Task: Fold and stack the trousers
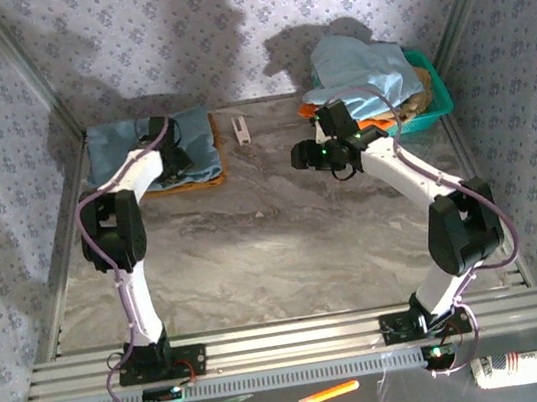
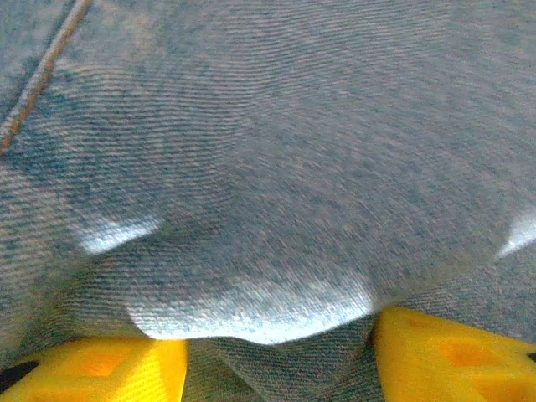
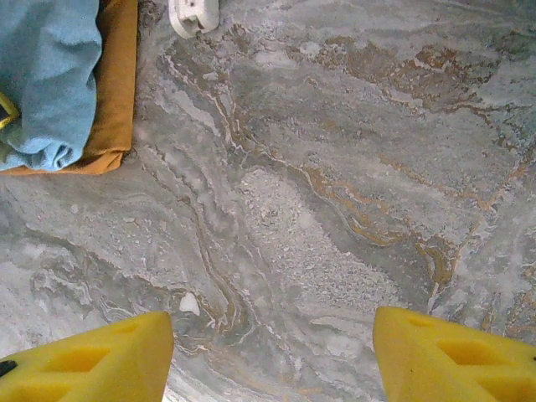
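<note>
The trousers (image 1: 134, 148) lie folded at the far left of the table, on top of a mustard-brown folded cloth (image 1: 216, 173). My left gripper (image 1: 170, 165) is down on them. In the left wrist view the denim (image 2: 276, 167) is very close, and a raised fold bulges between the wide-apart yellow fingers (image 2: 100, 368) of my left gripper (image 2: 280, 368), which is open. My right gripper (image 1: 304, 155) hangs open over bare marble (image 3: 318, 209) mid-table, nothing between its fingertips (image 3: 92, 356). The right wrist view catches the folded trousers' edge (image 3: 46, 79) on the mustard cloth (image 3: 115, 84).
A teal basket (image 1: 436, 85) at the back right holds a paler blue garment (image 1: 359, 64) and other cloth. A small white object (image 1: 241, 129) lies at the back centre. An orange marker (image 1: 328, 392) rests below the arms' rail. Patterned walls close in the table.
</note>
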Controlling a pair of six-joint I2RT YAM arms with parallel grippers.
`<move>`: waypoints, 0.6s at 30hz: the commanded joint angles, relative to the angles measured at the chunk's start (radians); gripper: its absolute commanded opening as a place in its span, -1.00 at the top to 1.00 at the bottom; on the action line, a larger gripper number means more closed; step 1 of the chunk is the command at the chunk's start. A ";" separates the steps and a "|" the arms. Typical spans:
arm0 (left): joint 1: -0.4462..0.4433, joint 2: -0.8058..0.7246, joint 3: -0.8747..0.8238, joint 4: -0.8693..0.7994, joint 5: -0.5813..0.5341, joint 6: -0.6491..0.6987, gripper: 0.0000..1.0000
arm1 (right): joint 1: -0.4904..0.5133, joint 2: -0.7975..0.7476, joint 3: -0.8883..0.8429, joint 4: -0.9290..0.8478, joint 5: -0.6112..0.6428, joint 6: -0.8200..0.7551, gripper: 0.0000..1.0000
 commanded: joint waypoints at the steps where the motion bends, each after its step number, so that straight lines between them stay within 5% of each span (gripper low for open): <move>1: 0.070 0.023 -0.046 0.006 -0.005 0.028 -0.16 | -0.007 -0.041 -0.016 0.025 -0.017 -0.006 -0.31; 7: 0.177 0.039 -0.030 0.018 0.122 0.079 -0.14 | -0.006 -0.073 -0.028 0.038 -0.020 0.002 -0.31; 18: 0.178 0.194 0.173 -0.004 0.157 -0.039 -0.22 | -0.006 -0.104 -0.053 0.033 0.010 0.012 -0.31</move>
